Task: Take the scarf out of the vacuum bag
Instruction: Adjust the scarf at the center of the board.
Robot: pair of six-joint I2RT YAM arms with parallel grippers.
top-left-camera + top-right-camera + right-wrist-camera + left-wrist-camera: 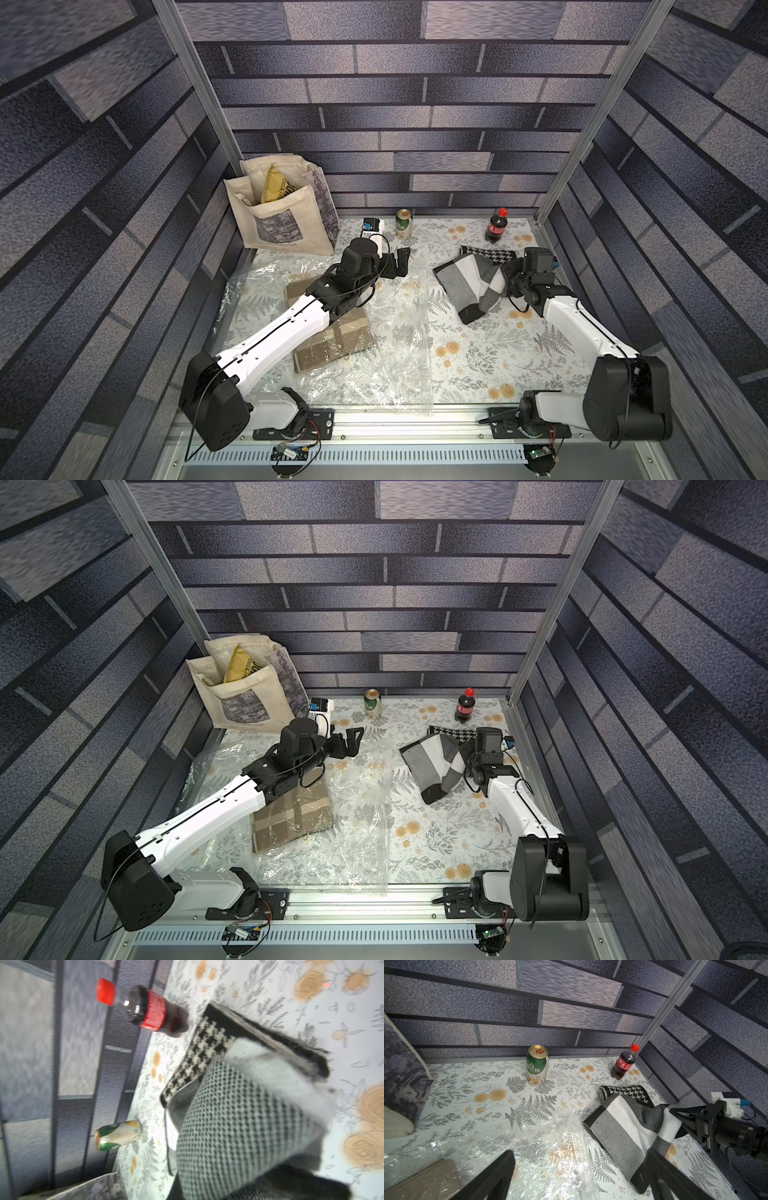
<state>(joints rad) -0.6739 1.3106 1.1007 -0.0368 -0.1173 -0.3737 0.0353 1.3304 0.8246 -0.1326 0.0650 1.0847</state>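
Right fingers (685, 1113) clamped on grey striped scarf (461, 282), outside and just right of vacuum bag (395, 361) on counter (498, 353); long axis near–far, houndstooth end toward far wall. Left fingers (496, 1174) apart, hovering over bag's far edge. Bag lies flat, left-centre.

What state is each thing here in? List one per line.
vacuum bag, lying flat and crumpled
tan scarf, folded, under the bag's plastic
grey scarf, outside the bag, one end lifted
houndstooth scarf, folded, lying flat
can, upright
cola bottle, upright, capped
tote bag, standing open, yellow packet inside
left gripper, fingers open, empty
right gripper, shut on the grey scarf
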